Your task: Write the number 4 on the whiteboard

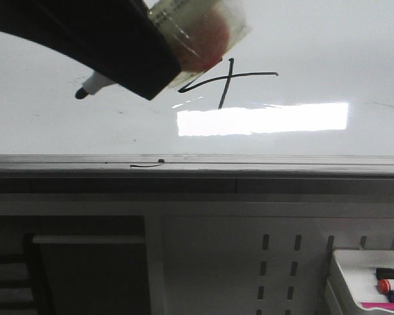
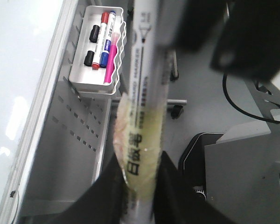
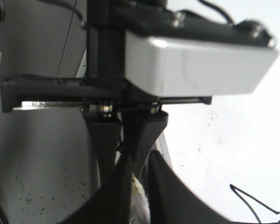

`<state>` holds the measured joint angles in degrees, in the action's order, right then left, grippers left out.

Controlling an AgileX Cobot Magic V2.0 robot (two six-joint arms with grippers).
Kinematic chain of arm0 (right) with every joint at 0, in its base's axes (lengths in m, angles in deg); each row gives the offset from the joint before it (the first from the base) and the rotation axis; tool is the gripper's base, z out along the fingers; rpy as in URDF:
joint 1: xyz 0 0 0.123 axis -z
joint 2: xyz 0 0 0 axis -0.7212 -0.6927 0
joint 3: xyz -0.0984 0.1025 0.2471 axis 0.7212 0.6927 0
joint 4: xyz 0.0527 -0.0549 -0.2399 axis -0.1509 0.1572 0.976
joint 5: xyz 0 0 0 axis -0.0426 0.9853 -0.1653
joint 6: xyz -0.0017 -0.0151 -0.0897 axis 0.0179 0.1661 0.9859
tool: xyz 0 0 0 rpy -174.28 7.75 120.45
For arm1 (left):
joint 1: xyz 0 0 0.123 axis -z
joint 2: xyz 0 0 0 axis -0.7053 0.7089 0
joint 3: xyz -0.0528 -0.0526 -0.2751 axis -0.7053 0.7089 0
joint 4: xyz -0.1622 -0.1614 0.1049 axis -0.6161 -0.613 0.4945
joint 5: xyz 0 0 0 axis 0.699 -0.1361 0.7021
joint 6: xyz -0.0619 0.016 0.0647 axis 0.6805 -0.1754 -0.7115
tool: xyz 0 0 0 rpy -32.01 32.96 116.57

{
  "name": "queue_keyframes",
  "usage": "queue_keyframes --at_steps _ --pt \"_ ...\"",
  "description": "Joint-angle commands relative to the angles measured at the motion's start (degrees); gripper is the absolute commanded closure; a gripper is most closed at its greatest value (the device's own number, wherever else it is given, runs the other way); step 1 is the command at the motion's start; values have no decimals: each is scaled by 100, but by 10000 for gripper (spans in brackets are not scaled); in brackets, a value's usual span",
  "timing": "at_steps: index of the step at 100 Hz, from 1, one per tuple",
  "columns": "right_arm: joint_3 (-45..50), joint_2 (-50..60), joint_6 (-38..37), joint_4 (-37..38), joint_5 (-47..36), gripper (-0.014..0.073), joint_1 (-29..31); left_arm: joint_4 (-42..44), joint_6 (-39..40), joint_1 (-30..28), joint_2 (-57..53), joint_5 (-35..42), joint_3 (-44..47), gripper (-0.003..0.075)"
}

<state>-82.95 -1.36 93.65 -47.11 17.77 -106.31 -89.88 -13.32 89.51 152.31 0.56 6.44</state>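
Left end effector (image 2: pixel 140 186) grips marker (image 2: pixel 142 93) beside number 4 (image 1: pixel 233 79).

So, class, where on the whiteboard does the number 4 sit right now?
In the front view, the number 4 sits high on the whiteboard, just right of the marker and above the bright glare patch.

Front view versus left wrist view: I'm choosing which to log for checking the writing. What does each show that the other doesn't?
Only the front view shows the number 4, the marker's black tip and a short squiggle on the rail. The left wrist view gives a closer look at the left claw shut on the marker barrel. Both show the whiteboard, the marker and the tray of coloured pens.
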Motion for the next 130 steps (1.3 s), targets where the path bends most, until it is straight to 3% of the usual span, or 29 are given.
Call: queue_keyframes --at_steps 1,21,45,67,88,102,130 --pt "-199 245 -24 -16 -552 655 -2 -237 211 -20 -88 370 -55 741" --pt "-188 766 -397 -28 -590 654 335 -441 850 -20 -88 1482 537 741" --pt "-124 1401 -575 -28 -576 654 1053 -2492 954 -8 -85 3717 1311 741" --pt "114 1693 -602 -119 -494 654 1350 -3231 954 -8 -24 5336 1514 741" --pt "155 1692 -798 -128 -532 654 1361 -3244 954 391 379 6236 1232 741" --pt "155 1692 -807 -128 -535 654 1361 -3690 954 625 753 7085 1030 741" --pt "155 1692 -1011 -131 -535 654 1361 -3939 1057 591 1412 7121 639 741"
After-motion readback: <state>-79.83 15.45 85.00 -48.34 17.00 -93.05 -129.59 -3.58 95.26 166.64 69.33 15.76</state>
